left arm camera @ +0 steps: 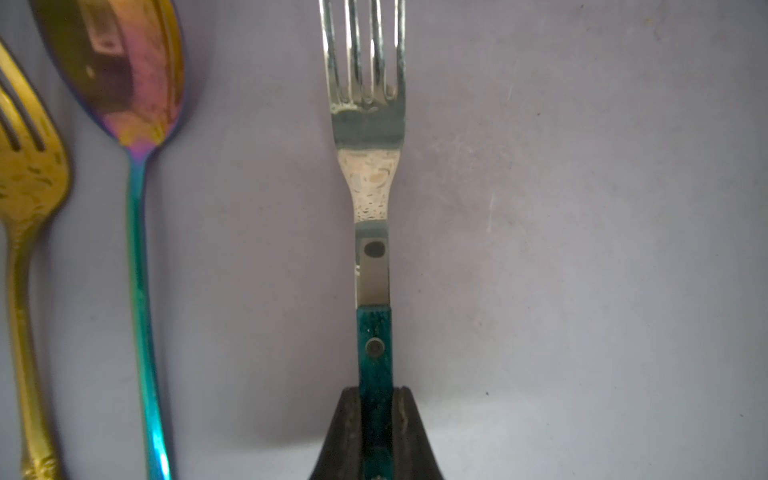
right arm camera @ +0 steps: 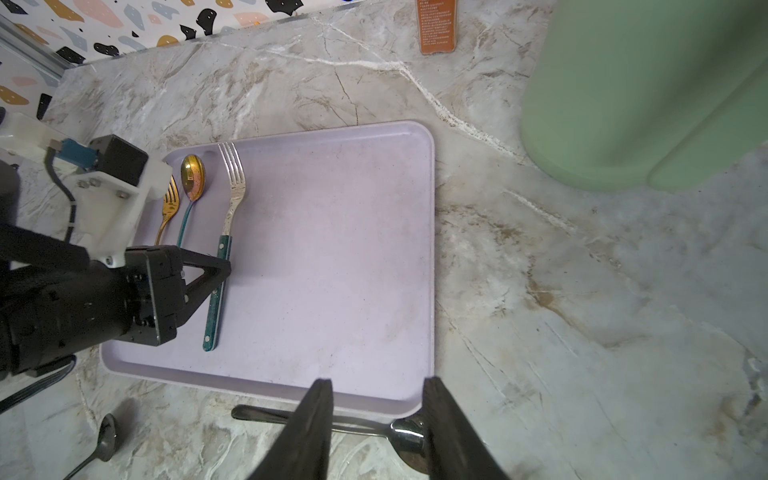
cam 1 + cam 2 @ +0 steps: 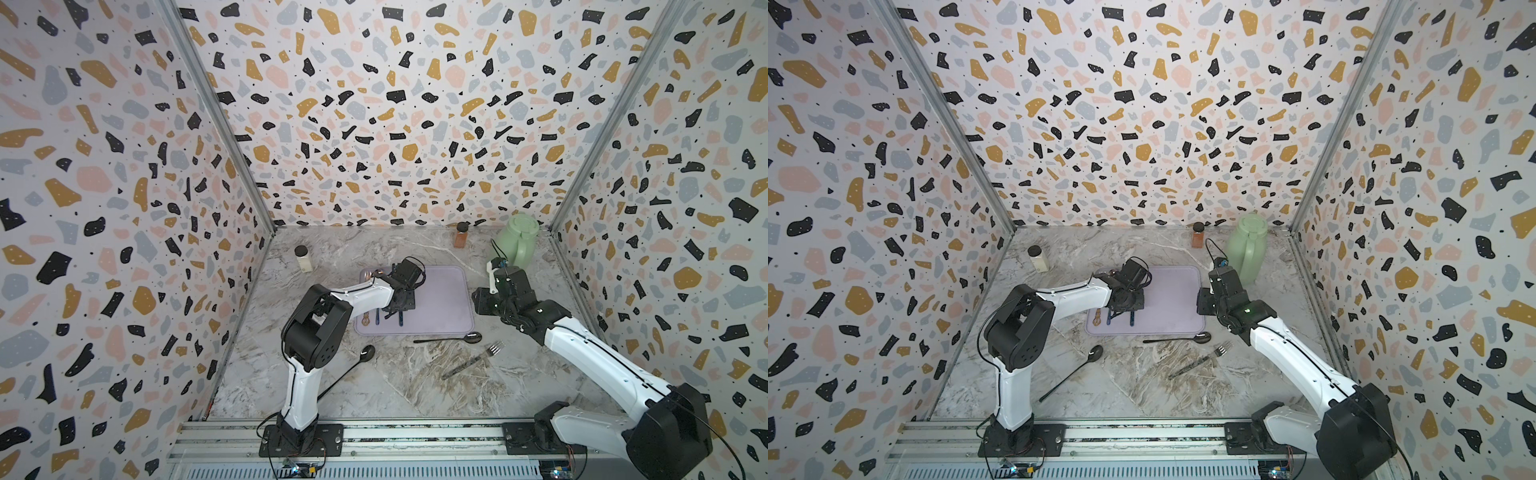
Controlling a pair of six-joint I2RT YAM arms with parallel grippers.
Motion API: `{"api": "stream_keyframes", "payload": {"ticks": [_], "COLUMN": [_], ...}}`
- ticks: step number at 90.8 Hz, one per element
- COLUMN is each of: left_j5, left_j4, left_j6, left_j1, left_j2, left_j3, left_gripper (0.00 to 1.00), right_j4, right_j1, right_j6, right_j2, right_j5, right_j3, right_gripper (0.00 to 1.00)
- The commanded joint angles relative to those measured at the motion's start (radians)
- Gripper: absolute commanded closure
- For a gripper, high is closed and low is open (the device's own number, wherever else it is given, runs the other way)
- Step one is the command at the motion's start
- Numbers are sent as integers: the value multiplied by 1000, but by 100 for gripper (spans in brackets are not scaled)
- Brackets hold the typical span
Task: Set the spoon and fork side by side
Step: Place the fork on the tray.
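Observation:
A silver fork with a teal handle (image 1: 368,174) lies lengthwise on the lilac tray (image 2: 332,249). My left gripper (image 1: 376,395) is shut on its handle. Left of it on the tray are a rainbow spoon (image 1: 124,83) and a gold fork (image 1: 29,187), parallel and close together. In the right wrist view the teal-handled fork (image 2: 232,195) sits a little apart from the rainbow spoon (image 2: 192,178). My right gripper (image 2: 376,386) hangs open and empty over the tray's near right corner.
On the marble in front of the tray lie a dark spoon (image 3: 449,339), a silver fork (image 3: 473,361) and a long black spoon (image 3: 365,353). A green jug (image 3: 519,241), an orange bottle (image 3: 460,235) and a white bottle (image 3: 303,257) stand at the back.

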State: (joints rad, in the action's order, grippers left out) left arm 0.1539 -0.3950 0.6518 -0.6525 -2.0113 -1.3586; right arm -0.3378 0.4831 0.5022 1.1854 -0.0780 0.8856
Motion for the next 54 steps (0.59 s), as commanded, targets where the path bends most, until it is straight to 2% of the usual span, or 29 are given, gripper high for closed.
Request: {"api": "stream_keyframes", "payload": {"ticks": [1,13,19,54], "left_j5": [2,-2,1,41], "left_j4": [-2,-11,-22,-116], "left_j6": [14,11,6,-57], "left_j1": [-12,-13,-15,-42], "left_j2": [-13,-6,9,237], "left_j3": [-29,-32,-36,11], "left_gripper": [87,64,58,55], "right_j4": [-20,-18,-24,-138], "right_j1": [-4,-3,-4,-4], "right_j6": [6,8,11,94], "right_j2": [-10,-19,-21,-49], "right_j5": [-17,-22,-22,-37], "right_j3": [24,20,22,76], "right_gripper": [59,59,58,57]}}
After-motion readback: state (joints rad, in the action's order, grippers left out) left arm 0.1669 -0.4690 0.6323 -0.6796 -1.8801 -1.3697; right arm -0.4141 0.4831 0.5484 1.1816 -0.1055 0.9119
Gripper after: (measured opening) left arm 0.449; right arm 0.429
